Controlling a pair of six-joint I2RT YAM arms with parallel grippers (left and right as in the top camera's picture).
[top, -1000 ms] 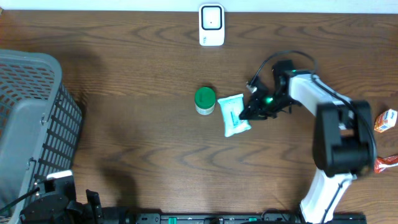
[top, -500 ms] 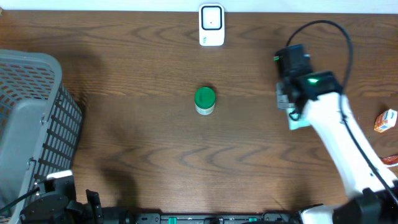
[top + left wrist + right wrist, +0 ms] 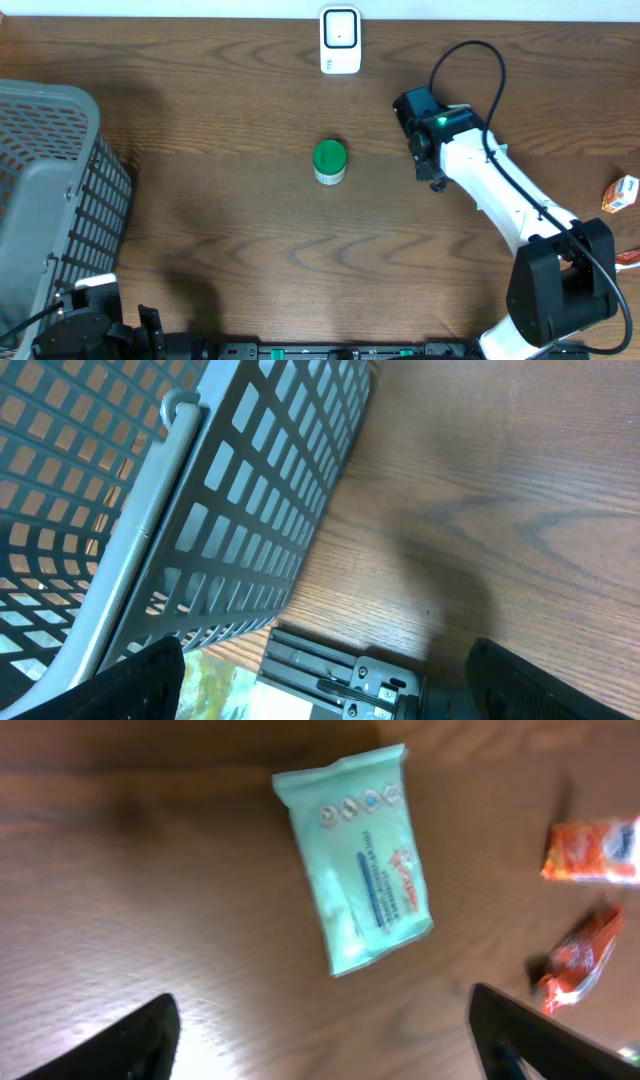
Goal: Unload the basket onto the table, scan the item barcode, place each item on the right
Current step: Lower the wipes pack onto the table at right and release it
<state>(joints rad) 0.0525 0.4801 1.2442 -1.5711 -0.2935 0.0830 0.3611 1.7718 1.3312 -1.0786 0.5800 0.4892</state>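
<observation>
Opening up, the right gripper [image 3: 320, 1005] is now hanging spread and empty, releasing the wipes packet [image 3: 358, 860] it was clamping a second ago. The packet is lying, seemingly flat, on the table [image 3: 150, 870] beneath it, apart from the scanner [image 3: 340, 41], so scanning is looking unfinished.

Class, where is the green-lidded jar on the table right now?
In the overhead view, the green-lidded jar stands mid-table, in front of the white scanner at the far edge, left of the right arm.
</observation>
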